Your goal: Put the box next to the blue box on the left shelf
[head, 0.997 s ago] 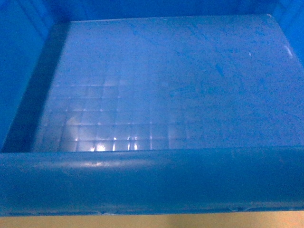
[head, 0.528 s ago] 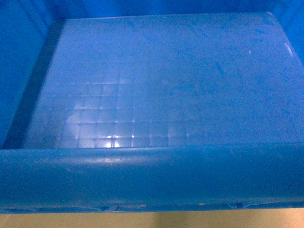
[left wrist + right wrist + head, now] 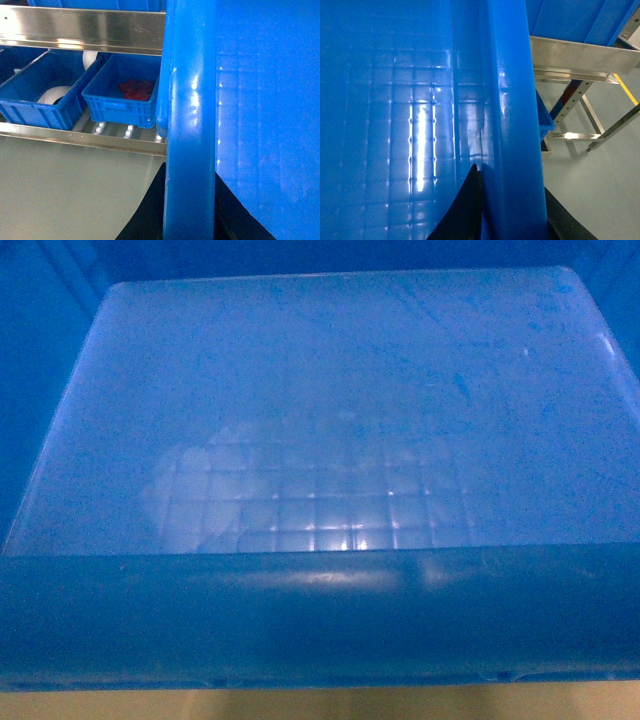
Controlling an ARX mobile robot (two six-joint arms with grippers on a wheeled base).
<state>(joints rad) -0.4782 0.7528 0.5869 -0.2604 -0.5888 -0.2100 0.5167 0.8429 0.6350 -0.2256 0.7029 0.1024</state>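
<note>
The box fills the head view, its near rim lowest. In the left wrist view its rim stands right of the left shelf, where two crates sit side by side; something, perhaps cloth, lies in the nearer one.

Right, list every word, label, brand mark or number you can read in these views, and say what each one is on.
None can be read in any view.
The box: plain floor with a faint grid, no print or label.
The two smaller blue bins on the left shelf: no marking shows on their walls.
The metal rails: bare, only punched holes on one upright.
</note>
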